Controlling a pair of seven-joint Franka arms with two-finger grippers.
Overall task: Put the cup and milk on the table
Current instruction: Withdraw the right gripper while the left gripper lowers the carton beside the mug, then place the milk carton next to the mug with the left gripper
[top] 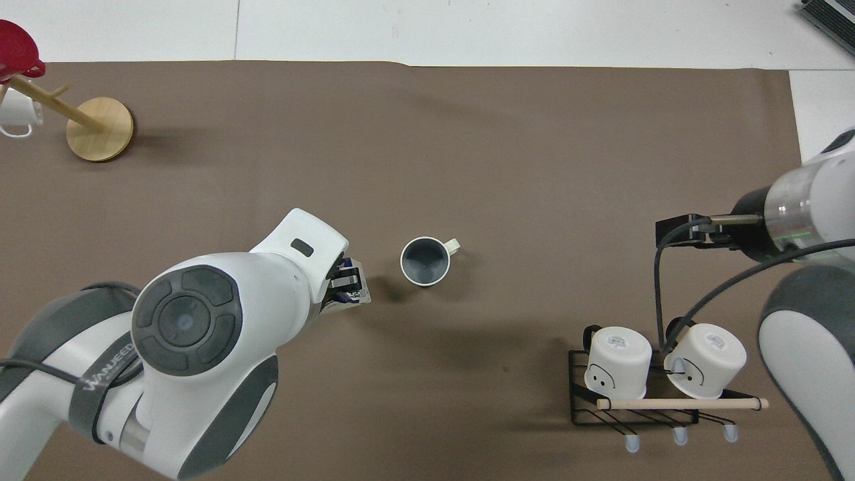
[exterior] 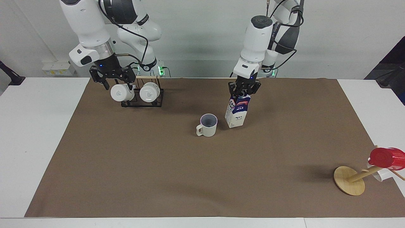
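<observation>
Brown-matted surface: cup upright mid-surface. Left gripper clamped on milk top, just beside cup. Right gripper fingers apart, high up, off to the side of mug rack.

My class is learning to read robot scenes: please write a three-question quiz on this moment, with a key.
1. True or false: the cup stands upright on the mat.
2. What does the left gripper hold? A) the red cup B) the milk C) nothing
3. Fill in: the right gripper is open off to the side of the ____ that holds two white mugs.

Key: 1 true; 2 B, gripped at its top, beside the cup toward the left arm's end; 3 rack.
</observation>
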